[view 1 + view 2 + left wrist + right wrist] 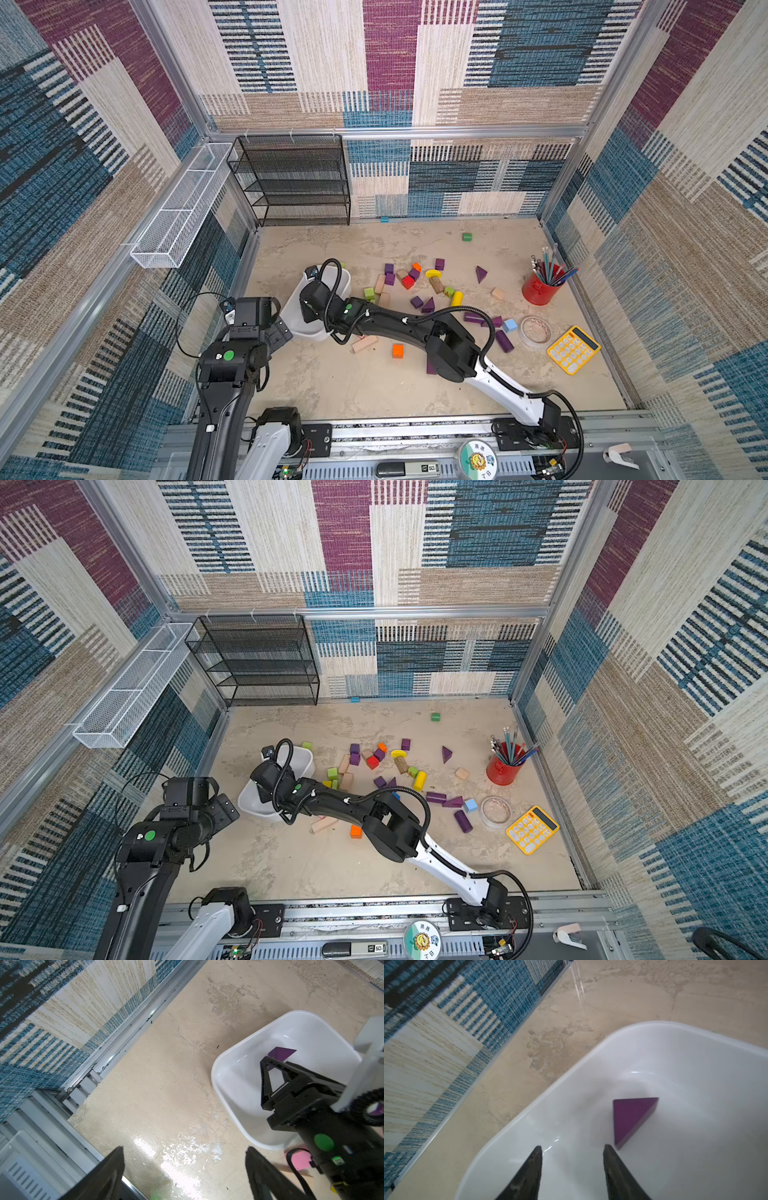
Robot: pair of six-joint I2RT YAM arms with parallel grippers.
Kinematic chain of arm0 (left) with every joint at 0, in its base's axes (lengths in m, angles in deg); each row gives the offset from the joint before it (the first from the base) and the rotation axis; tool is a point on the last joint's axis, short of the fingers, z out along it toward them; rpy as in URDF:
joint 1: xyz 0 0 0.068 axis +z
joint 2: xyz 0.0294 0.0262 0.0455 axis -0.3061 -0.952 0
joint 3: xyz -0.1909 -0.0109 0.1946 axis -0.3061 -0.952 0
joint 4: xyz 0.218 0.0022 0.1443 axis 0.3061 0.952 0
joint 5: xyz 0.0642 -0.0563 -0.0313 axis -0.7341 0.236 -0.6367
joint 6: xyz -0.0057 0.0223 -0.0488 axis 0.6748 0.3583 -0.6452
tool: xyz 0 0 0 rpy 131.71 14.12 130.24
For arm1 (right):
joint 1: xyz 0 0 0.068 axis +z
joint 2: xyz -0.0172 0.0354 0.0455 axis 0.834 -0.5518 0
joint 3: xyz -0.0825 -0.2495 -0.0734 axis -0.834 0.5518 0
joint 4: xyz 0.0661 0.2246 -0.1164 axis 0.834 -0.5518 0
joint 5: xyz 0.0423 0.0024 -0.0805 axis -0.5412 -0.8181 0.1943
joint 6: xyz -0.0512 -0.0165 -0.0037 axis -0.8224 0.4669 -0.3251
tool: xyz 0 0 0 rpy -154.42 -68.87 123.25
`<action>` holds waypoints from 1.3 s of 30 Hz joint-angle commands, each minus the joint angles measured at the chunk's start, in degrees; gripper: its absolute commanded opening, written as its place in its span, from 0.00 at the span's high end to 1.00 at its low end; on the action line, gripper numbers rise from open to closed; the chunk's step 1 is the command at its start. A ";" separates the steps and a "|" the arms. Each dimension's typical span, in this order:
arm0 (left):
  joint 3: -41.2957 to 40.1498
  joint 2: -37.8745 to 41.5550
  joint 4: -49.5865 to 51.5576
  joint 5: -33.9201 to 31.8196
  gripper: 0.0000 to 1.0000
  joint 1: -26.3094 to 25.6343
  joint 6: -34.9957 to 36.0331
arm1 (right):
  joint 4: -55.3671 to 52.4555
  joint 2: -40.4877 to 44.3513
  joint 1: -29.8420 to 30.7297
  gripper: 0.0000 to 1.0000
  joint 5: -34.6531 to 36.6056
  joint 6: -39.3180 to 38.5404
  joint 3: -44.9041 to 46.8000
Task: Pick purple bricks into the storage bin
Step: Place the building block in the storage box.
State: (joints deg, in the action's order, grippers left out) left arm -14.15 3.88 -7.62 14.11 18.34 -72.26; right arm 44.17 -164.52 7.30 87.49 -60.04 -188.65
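Observation:
The white storage bin (343, 277) (306, 759) stands at the left of the floor. My right gripper (572, 1147) hangs over its inside, open, with nothing between its fingers. One purple wedge (631, 1118) (281, 1054) lies on the bin's bottom just past the fingertips. Several purple bricks are scattered on the floor to the right, among them a cube (389, 268), a pyramid (481, 274) and a cylinder (504, 341). My left gripper (185, 1148) (282, 332) is open and empty above bare floor beside the bin's near end (216, 1068).
Blocks of other colours lie among the purple ones, including an orange cube (397, 350), a pink oblong (364, 344) and a blue cube (510, 325). A red pencil cup (540, 289), tape roll (535, 331) and yellow calculator (573, 350) stand right. A black mesh rack (295, 183) stands at the back left.

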 commanded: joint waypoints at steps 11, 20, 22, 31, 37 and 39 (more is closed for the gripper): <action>-0.18 -0.62 -0.86 0.64 0.07 0.02 1.15 | 3.26 2.68 0.56 0.40 -2.09 -0.41 0.40; -0.14 -0.26 -0.94 0.95 0.08 -0.01 1.39 | 4.43 0.93 0.52 0.34 -3.98 0.11 1.37; -0.32 -0.16 -1.00 1.03 0.08 0.05 1.48 | 4.37 0.70 0.54 0.34 -4.28 0.20 1.36; -0.40 0.00 -1.39 1.51 0.09 0.00 1.79 | 3.67 0.65 0.55 0.31 -6.44 2.16 2.21; -0.45 0.18 -1.46 1.41 0.10 -0.01 1.83 | 4.09 1.31 0.55 0.36 -8.38 4.31 4.39; -0.45 0.17 -1.45 1.30 0.10 0.01 1.87 | 5.03 2.00 0.55 0.30 -9.09 4.96 5.62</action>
State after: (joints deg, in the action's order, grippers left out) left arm -14.45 3.99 -8.34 15.58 18.29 -71.80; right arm 48.87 -163.43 7.76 80.71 -57.44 -184.10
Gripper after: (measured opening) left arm 0.900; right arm 0.685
